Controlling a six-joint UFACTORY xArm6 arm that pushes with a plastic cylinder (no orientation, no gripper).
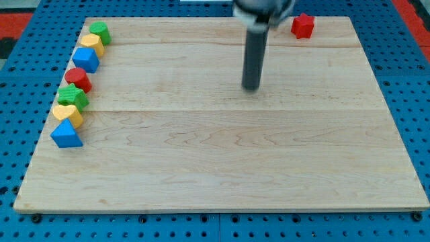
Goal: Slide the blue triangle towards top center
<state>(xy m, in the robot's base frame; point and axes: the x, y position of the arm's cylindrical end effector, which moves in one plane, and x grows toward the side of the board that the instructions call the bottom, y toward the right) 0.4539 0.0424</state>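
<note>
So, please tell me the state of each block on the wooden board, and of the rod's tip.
My tip: mid-board, touching no block.
Blue triangle block: view's left edge, untouched, against yellow block.
Red star-like block: alone, view's top right.
Green, yellow, blue, red, green blocks: packed along left edge.

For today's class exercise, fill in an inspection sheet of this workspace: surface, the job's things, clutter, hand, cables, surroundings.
Surface: pale wooden board, planks running across the view.
Job's things: blue triangle at the view's left edge, lowest in the column of blocks.
Clutter: above it yellow block, green block, red block, blue block, another yellow, another green; red star-like block at top right.
Hand: none; my tip is moving mid-board, far from the triangle.
Cables: nothing seen.
Surroundings: blue perforated base.
</note>
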